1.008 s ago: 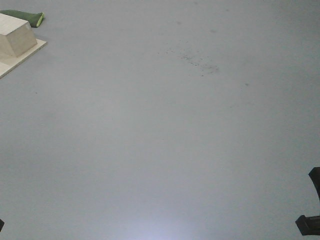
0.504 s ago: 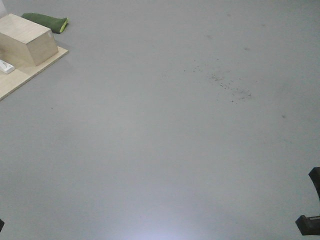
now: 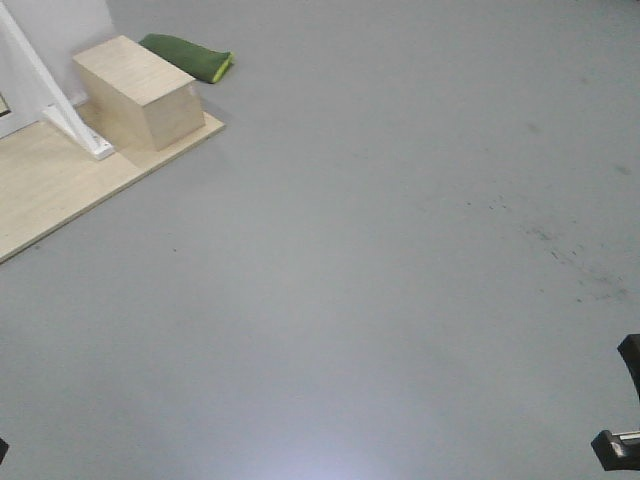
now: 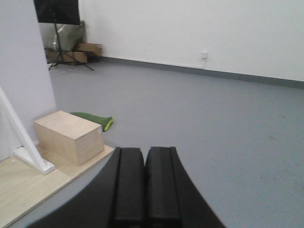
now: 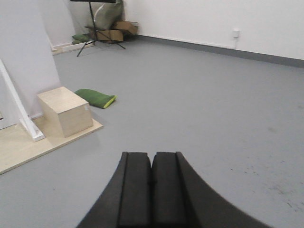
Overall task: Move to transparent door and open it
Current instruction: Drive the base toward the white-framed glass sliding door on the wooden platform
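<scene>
Open grey floor (image 5: 199, 104) ahead and right of the right gripper (image 5: 152, 160), wooden box (image 4: 69, 137) on a low board (image 4: 19, 190) ahead-left of the left gripper (image 4: 145, 156), white brace (image 4: 34, 160) and wall (image 4: 23, 71) left of it, green bag (image 4: 92, 119) just behind box, tripod stand (image 4: 57, 12) far beyond

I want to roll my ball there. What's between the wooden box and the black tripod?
A green bag lies by the wooden box, then bare grey floor up to the black tripod, seen in the right wrist view.

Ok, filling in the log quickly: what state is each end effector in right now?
Left end effector: closed, holding nothing.
Right end effector: closed, holding nothing.
</scene>
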### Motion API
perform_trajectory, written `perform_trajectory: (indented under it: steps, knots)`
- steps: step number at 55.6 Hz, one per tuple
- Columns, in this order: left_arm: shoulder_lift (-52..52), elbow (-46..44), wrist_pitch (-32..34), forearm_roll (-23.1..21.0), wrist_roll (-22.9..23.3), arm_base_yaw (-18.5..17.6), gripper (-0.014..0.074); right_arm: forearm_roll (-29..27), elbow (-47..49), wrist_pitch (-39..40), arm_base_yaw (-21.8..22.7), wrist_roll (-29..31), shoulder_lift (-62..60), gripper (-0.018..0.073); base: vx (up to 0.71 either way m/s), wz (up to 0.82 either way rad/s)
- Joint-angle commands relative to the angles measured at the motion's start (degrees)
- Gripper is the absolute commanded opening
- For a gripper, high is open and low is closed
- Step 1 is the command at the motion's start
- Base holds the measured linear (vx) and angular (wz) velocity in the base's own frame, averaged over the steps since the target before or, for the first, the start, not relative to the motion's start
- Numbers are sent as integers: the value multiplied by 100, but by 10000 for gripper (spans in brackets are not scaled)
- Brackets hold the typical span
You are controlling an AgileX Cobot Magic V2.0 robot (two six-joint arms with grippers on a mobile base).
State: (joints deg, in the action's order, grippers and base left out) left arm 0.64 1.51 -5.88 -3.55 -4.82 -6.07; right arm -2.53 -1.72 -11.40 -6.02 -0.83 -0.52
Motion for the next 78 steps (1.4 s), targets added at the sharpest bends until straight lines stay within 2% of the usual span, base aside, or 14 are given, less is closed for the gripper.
perform_trajectory:
  steps: [1, 78]
  knots:
    - [71, -114, 483, -17, 37, -16, 3, 34, -12, 465, 32, 7, -87, -1, 60, 61]
    - [71, -114, 483, -17, 37, -16, 3, 34, -12, 453, 32, 7, -87, -1, 55, 55]
